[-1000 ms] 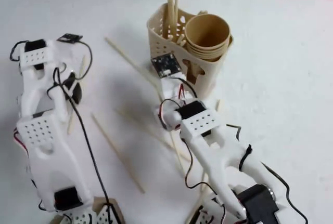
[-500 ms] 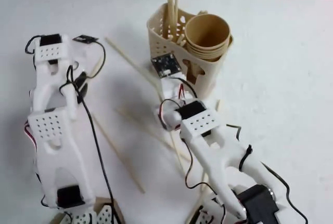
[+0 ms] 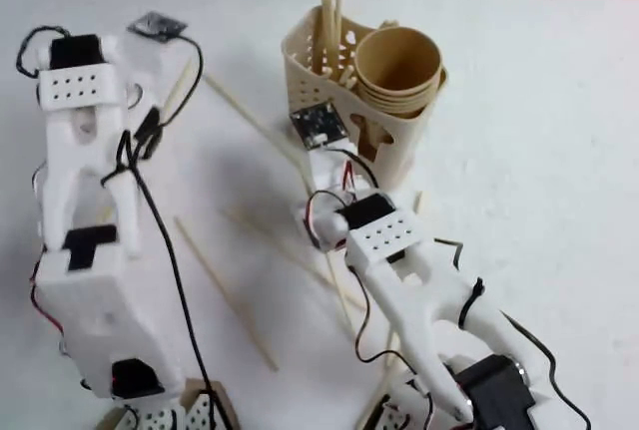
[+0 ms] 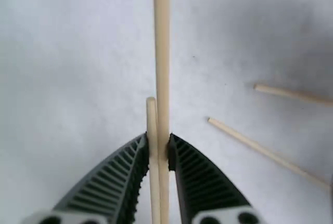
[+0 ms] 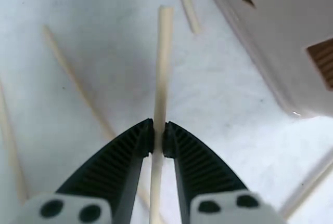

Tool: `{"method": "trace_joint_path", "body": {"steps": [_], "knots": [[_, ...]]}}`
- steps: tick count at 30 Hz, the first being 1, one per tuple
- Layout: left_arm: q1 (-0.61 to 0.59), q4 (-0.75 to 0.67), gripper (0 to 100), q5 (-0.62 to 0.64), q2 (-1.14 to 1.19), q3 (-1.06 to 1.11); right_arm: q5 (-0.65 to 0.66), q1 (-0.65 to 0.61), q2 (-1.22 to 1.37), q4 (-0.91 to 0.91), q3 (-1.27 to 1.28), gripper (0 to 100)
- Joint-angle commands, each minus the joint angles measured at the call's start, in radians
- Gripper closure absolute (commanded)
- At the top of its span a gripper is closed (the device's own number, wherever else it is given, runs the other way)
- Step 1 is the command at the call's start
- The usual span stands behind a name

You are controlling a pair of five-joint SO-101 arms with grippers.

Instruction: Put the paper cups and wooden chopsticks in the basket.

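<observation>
Paper cups (image 3: 399, 69) stacked in basket (image 3: 399, 141) at far middle of worktop (image 3: 539, 171); loose chopsticks (image 3: 226, 293) flat between both arms.
Left wrist view: left tool (image 4: 157, 148) pinched tight on two chopsticks (image 4: 162, 52), more sticks lying near.
Right wrist view: right tool (image 5: 157, 133) clamped on one chopstick (image 5: 163, 63), basket wall just beside.

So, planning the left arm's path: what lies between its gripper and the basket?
One loose chopstick lies on the table there, aslant, in the high view.
</observation>
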Motion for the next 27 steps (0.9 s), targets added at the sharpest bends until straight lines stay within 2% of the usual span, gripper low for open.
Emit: {"method": "trace_joint_path", "body": {"steps": [1, 6, 14, 21, 27], "knots": [[0.018, -0.002, 98, 0.038, -0.229, -0.006, -0.011, -0.019, -0.093, 0.035, -0.008, 98.1], [0.079, -0.017, 98, 0.086, -0.420, -0.037, -0.011, -0.018, -0.111, 0.022, 0.020, 98.1], [0.219, -0.041, 98, 0.204, -0.492, -0.239, -0.005, -0.018, -0.111, -0.193, 0.155, 98.1], [0.321, -0.199, 98, 0.359, -0.492, -0.345, -0.003, -0.018, -0.111, -0.222, 0.176, 98.1], [0.400, -0.431, 98, 0.474, -0.492, -0.341, -0.002, -0.019, -0.111, -0.225, 0.187, 98.1]]}}
